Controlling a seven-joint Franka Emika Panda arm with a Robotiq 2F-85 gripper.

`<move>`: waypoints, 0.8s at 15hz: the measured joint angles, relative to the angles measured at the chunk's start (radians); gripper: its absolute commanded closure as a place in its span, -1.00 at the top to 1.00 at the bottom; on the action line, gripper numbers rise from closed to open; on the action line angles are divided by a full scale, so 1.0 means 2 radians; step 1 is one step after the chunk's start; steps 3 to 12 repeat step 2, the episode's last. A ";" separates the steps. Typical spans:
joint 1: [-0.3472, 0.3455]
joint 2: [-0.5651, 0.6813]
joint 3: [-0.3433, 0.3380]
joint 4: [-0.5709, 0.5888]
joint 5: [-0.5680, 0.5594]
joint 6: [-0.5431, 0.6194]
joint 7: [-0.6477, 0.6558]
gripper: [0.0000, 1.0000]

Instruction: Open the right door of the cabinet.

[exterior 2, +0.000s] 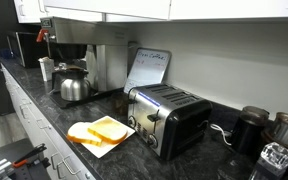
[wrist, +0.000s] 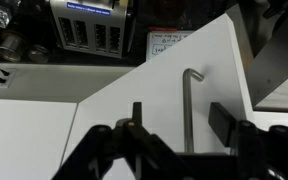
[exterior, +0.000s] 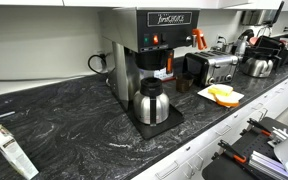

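Gripper sits at the bottom of my wrist view, jaws apart and clamped on nothing, with the metal handle standing between its fingers. That handle is on the white cabinet door, which slants across mid-frame, and a toaster shows at upper left.

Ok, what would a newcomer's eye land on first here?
A coffee machine with its steel carafe dominates the dark marbled counter in an exterior view. Further along sit a toaster and a white plate of yellow slices. In the wrist view the open tool faces the metal handle of a white cabinet door.
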 measured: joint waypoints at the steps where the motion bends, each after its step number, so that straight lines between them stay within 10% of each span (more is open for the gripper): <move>1: 0.000 0.000 0.000 0.000 0.000 0.000 0.000 0.41; 12: 0.000 0.000 0.000 0.000 0.000 0.000 0.000 0.41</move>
